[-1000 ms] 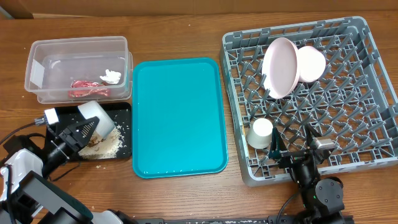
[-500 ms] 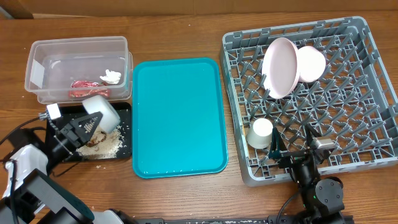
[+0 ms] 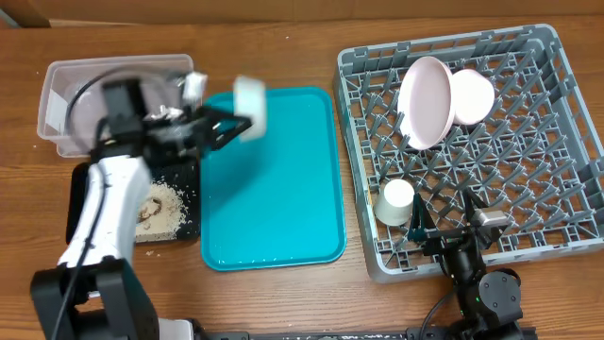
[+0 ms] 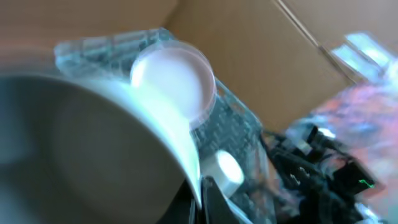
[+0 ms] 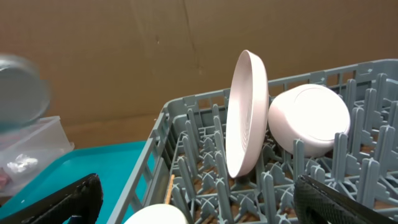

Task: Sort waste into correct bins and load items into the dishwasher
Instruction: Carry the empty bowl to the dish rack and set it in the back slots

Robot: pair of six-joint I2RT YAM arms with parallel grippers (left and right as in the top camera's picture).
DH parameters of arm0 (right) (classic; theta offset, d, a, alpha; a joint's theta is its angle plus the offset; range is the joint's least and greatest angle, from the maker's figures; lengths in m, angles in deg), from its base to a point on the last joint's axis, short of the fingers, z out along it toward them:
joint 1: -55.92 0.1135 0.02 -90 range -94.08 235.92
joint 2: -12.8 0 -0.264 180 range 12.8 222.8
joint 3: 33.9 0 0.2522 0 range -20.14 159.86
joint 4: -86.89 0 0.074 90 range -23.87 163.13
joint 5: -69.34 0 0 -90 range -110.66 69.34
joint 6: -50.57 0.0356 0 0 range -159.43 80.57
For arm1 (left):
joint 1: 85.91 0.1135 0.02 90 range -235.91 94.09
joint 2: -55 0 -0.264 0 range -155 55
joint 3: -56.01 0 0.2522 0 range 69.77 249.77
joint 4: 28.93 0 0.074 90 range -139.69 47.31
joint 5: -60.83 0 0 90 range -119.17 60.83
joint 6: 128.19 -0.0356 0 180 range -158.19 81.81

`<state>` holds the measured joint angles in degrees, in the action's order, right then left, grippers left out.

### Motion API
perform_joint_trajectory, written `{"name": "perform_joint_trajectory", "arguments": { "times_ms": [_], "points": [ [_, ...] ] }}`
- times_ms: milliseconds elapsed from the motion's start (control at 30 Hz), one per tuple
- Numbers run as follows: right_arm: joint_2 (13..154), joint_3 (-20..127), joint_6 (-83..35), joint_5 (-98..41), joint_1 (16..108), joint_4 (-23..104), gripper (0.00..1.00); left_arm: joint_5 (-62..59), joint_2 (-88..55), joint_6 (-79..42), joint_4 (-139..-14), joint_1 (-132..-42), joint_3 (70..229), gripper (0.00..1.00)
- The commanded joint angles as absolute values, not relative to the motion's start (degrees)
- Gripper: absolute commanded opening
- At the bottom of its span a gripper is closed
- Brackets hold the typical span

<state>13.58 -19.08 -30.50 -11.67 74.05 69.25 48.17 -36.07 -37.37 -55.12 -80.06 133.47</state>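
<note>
Left hand (image 3: 232, 121), motion-blurred at upper left, clamped on cream bowl (image 3: 250, 97) that fills its wrist view; right hand (image 3: 444, 225) spread wide, fingers (image 5: 59, 200) cropped at lower corners.

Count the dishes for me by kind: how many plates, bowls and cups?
Plates: 1, the pink plate
Bowls: 2, the pink bowl and the small cream bowl
Cups: 1, the white cup
Total: 4

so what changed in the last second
The left hand, shut on the small cream bowl, lifted off the black tray and swung over to the teal tray's top-left corner in the overhead view. The right hand, open, and the plate, pink bowl and cup in the rack stayed put.
</note>
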Motion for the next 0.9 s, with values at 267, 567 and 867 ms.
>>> {"name": "perform_joint_trajectory", "arguments": {
  "times_ms": [267, 567, 867],
  "points": [
    [13.0, -19.7, -30.5, -11.7, 74.4, 69.6, 1.0, 19.8, -45.0, 20.6, -8.1, -106.0, 135.6, 0.04],
    [13.0, -19.7, -30.5, -11.7, 74.4, 69.6, 1.0, 16.5, -58.0, 38.0, 7.3, -113.8, 135.6, 0.04],
    [13.0, -19.7, -30.5, -11.7, 74.4, 69.6, 1.0, 11.9, -64.7, 43.7, 13.5, -114.6, 135.5, 0.1]
  ]
}}
